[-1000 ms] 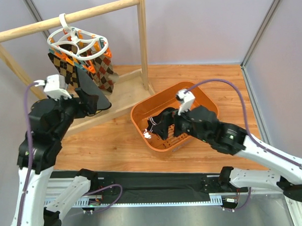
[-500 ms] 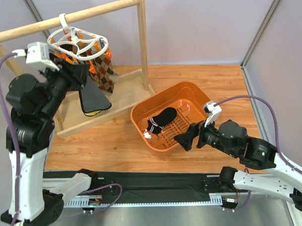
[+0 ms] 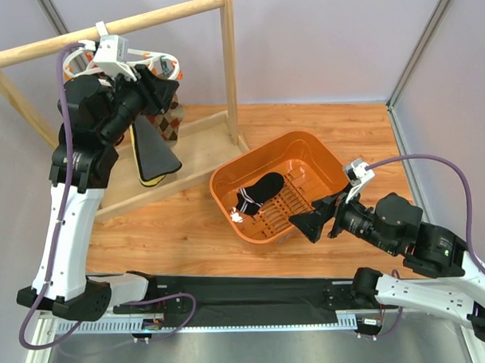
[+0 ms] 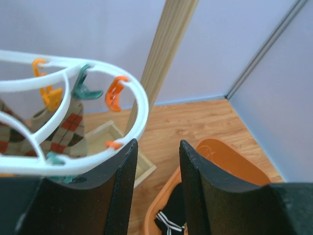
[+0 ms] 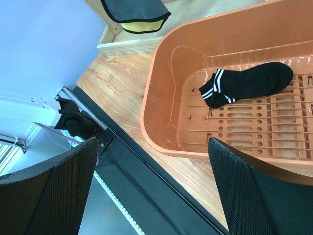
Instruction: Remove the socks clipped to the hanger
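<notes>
Orange basket (image 3: 216,187) sits on table (image 3: 172,232), perhaps touching wooden frame (image 3: 165,15).

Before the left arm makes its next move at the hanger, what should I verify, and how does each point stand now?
1. The left gripper is open and empty: ok, jaws apart, nothing between.
2. A sock sits inside that gripper: not ok; the hanger ring is just ahead, the argyle sock off to one side.
3. The right gripper is open and empty: ok, by the basket rim.
4. The striped sock lies inside the basket: ok.
5. The hanger is cleared: not ok; the black-and-yellow sock hangs too.
6. Where that sock is clipped: cannot tell, hidden in every view.
</notes>
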`<state>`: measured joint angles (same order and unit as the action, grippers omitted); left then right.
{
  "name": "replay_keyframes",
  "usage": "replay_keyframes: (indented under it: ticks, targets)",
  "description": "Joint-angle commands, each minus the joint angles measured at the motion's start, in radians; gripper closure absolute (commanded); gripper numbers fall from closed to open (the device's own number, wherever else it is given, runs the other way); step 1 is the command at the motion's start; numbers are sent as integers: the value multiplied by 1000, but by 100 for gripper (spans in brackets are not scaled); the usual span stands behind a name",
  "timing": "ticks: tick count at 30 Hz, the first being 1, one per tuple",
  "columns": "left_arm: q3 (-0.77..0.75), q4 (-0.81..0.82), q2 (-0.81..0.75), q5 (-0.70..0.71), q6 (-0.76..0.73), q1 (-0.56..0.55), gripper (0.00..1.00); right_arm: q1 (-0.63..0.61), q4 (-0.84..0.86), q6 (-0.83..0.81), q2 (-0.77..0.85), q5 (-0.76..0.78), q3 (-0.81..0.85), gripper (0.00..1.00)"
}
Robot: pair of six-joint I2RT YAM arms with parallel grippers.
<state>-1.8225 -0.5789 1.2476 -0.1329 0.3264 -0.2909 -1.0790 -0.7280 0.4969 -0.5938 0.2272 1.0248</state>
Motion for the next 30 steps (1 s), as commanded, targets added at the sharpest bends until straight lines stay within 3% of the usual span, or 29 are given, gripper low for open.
replay_keyframes:
  ticks: [1,7,10,16,19,20,22,27,29,30]
  targets:
    - [-12,151,35,-115,-27,6,52,-6,-22,-17,6,17,32,5]
    - [-96,110,99,-215,-24,6,51,-7,24,5,-7,79,-14,5]
    - [-113,47,63,-202,-47,6,49,-6,65,2,-82,104,10,6]
    - [-196,-203,-4,-168,-30,7,48,-9,321,-12,-357,153,47,7]
    - [-245,-367,-26,-12,-30,7,52,-15,417,-23,-559,144,153,8]
    - [-239,-415,-34,103,-39,9,52,-24,426,-40,-605,126,240,8]
    - [-228,-440,-57,180,-46,34,54,-47,420,-60,-735,95,320,8]
    - [-213,-466,-62,327,-24,58,59,-94,467,-100,-856,49,417,8]
    - [-240,-484,-40,396,-33,58,78,-98,478,-95,-854,37,405,8]
    - [-251,-490,-16,462,-35,58,100,-99,481,-96,-848,37,379,8]
